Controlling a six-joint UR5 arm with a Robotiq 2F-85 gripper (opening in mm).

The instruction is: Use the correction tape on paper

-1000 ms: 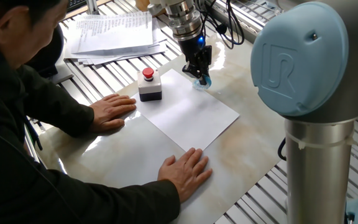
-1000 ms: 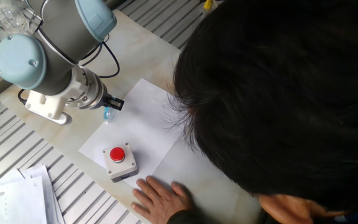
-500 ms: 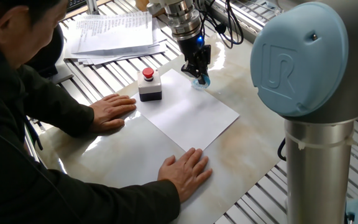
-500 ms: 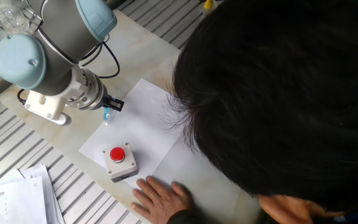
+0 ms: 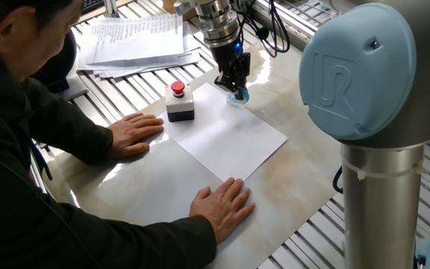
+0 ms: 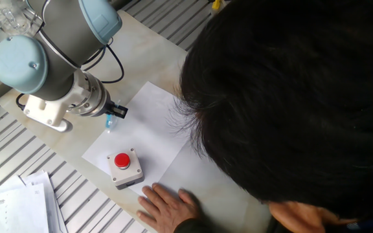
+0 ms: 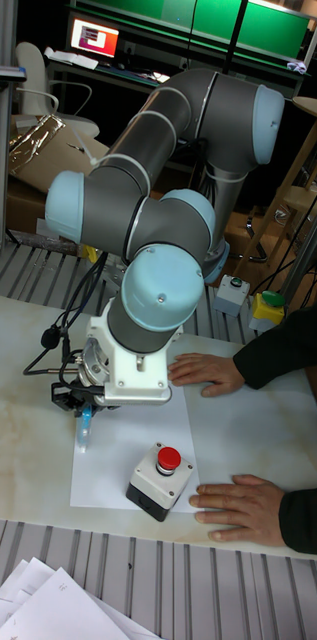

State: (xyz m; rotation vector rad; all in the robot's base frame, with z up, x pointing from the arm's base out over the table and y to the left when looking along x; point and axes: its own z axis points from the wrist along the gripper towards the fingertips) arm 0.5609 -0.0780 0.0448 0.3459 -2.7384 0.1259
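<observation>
The white paper lies flat on the marble table. My gripper is shut on the light-blue correction tape, pointing down. The tape's tip touches the sheet at its far edge, near a corner. A person's two hands press flat on the table by the sheet's near side.
A grey button box with a red button sits on the paper's corner. A stack of printed pages lies at the back left. The person's head hides much of one view. The robot base stands right.
My gripper with the correction tape has barely moved. The hands and button box have not moved.
</observation>
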